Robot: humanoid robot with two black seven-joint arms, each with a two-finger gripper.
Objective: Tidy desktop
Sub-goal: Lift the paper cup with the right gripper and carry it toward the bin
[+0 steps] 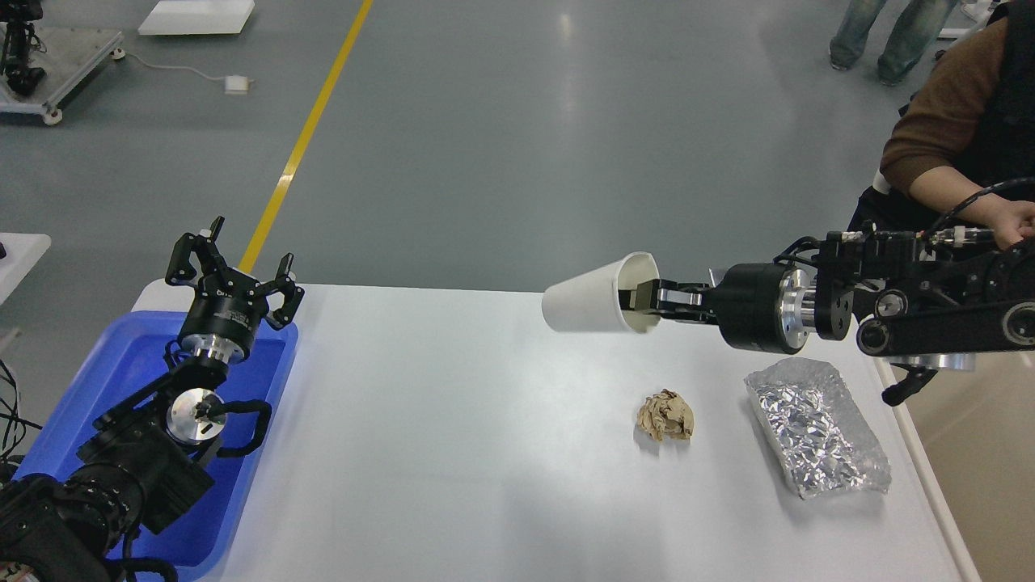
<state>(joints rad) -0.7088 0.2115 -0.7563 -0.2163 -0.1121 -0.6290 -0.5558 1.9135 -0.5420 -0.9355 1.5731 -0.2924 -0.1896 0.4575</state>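
The white desktop (453, 436) spans the view. My right gripper (643, 297) is shut on the rim of a white paper cup (594, 304), one finger inside it, and holds it on its side well above the desktop's far edge. A crumpled brown paper ball (665, 415) and a crinkled foil tray (817, 425) lie on the desktop's right part. My left gripper (234, 271) is open and empty, raised over the far end of the blue tray (89, 404).
A beige bin (990, 461) stands past the desktop's right edge, partly behind my right arm. A seated person (962, 153) is at the far right, hand near my right arm. Grey floor with a yellow line lies beyond.
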